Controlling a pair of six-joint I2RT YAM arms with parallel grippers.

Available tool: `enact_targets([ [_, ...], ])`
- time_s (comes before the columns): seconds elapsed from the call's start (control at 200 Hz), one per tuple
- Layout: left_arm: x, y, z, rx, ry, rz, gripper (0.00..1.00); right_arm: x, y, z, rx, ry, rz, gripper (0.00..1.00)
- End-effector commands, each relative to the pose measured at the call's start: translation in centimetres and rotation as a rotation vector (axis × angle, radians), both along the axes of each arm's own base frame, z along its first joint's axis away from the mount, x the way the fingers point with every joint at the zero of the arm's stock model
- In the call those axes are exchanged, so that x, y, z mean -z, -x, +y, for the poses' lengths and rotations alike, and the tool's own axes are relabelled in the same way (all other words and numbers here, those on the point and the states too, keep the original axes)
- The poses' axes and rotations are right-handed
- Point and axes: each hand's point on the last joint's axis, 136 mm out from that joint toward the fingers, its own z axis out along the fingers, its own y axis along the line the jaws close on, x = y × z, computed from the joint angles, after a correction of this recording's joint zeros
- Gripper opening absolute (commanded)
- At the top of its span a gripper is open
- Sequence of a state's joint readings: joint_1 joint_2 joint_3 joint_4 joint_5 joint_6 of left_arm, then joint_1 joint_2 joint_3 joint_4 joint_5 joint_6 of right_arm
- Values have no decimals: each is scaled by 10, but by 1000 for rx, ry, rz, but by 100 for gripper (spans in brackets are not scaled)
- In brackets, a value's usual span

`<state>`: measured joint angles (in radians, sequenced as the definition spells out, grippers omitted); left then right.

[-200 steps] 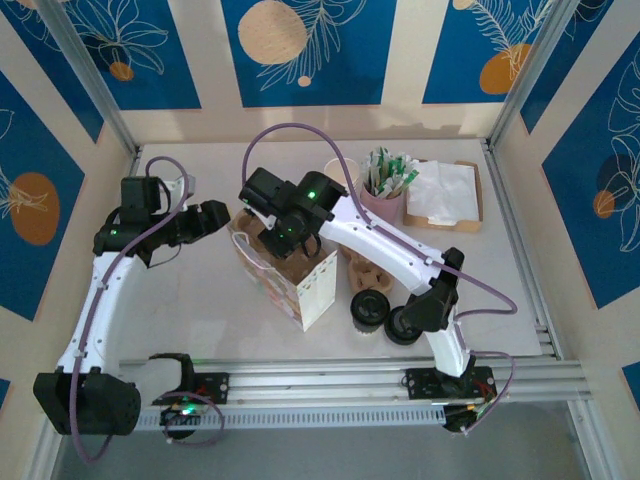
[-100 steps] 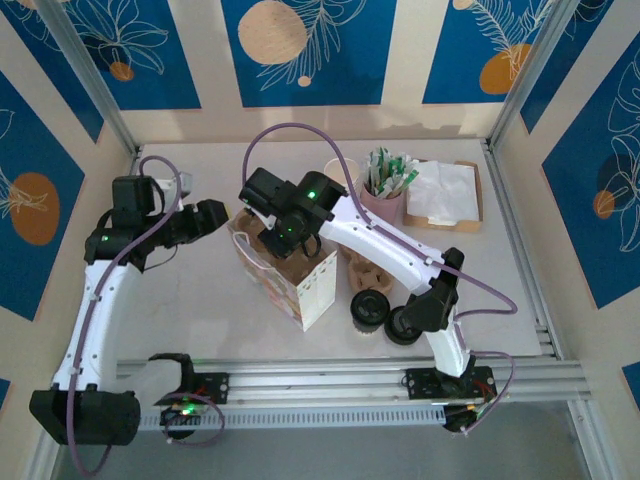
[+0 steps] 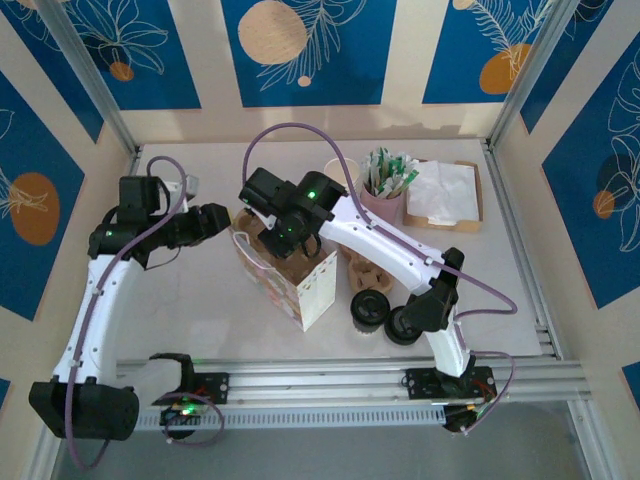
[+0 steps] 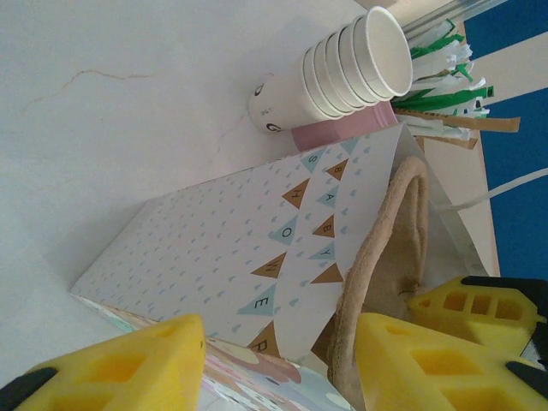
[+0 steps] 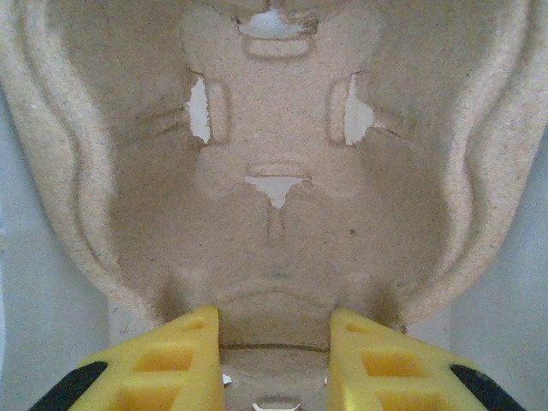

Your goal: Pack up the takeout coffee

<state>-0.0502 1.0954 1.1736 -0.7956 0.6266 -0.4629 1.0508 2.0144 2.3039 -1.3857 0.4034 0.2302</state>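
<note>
The takeout coffee [image 3: 368, 308], a small cup under a round black lid, stands on the table right of the patterned paper bag [image 3: 295, 280]. My right gripper [image 3: 285, 238] hangs over the bag's open top. In the right wrist view it [image 5: 274, 342] is shut on the rim of a pulp cup carrier [image 5: 274, 171]. My left gripper [image 3: 220, 222] is at the bag's left end. In the left wrist view it [image 4: 278, 368] is open, and its yellow fingers [image 4: 128, 368] straddle the bag's upper edge [image 4: 257, 257] and the carrier's tan rim.
A black lid piece [image 3: 402, 326] lies by the right arm's elbow. Another pulp carrier [image 3: 362, 268] sits between bag and coffee. A stack of cream paper cups [image 4: 342, 73], a pink holder of sachets [image 3: 385, 190] and a napkin tray [image 3: 445, 195] stand at the back.
My left gripper's jaws have narrowed around the bag's edge, and it has shifted slightly toward the bag. The right arm and the carrier have not moved.
</note>
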Motion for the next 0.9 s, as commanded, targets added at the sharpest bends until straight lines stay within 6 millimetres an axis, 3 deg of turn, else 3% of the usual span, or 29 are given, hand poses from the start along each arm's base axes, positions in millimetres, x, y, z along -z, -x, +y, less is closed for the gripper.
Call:
enact_targets([
  [0.0,6,1,-1,12,-27,14,49,1,6,-7,13,17,37,29],
  [0.5,27,-2,12,-43,-106,55,45,4,7,-10,22,30,47,29],
  [0.895,23,-7,11,-68,-114,35,47,9,12,-12,13,52,56,29],
])
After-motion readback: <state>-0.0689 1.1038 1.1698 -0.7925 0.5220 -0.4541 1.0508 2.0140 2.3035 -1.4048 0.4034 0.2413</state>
